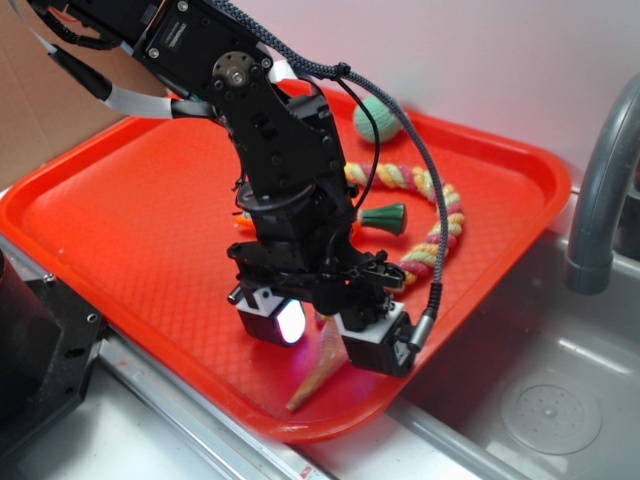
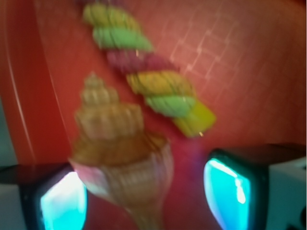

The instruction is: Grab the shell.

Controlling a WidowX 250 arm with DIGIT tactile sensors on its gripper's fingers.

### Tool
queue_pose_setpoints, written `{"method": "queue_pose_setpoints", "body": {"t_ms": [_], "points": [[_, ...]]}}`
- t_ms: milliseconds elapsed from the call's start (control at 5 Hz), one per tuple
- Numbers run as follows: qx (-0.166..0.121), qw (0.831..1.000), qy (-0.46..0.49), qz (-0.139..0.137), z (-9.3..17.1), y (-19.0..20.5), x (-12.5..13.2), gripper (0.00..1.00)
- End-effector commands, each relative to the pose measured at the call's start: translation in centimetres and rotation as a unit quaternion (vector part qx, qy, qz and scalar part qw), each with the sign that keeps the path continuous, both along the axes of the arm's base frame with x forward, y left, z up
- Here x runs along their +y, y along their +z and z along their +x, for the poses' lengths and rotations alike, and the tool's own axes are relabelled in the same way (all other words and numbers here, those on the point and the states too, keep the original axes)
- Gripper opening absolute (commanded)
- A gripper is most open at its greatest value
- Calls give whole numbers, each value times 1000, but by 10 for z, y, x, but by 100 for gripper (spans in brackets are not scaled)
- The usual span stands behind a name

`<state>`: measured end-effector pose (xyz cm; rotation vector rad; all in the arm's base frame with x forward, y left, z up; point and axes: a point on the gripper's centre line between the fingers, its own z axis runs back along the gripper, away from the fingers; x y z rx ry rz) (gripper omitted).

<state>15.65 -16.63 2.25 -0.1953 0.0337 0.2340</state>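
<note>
Down near the tray's (image 1: 120, 190) front edge, the shell (image 1: 318, 372) lies between the gripper's (image 1: 325, 328) spread fingers, closer to one pad (image 2: 62, 203); its point sticks out toward the rim.

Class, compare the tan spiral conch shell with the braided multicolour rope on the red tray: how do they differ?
The tan spiral conch shell is one rigid ridged piece tapering to a thin point; the braided multicolour rope is soft, twisted strands of yellow, green and pink. The shell lies between the gripper's fingers; the rope lies beside it, outside them. The shell is spiral; the rope curves. Both rest on the red plastic tray.
</note>
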Motion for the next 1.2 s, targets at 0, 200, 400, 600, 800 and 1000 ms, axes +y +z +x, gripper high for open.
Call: {"method": "queue_pose_setpoints", "body": {"t_ms": [0, 200, 400, 600, 800, 1000], "points": [[74, 994, -64, 58, 2, -31, 11, 0], [89, 991, -74, 70, 3, -38, 7, 0], [79, 991, -73, 78, 3, -28, 10, 0], [55, 993, -64, 84, 36, 21, 7, 0], [-15, 992, -97, 85, 38, 73, 29, 0], [-26, 986, -85, 143, 27, 125, 59, 0]]}}
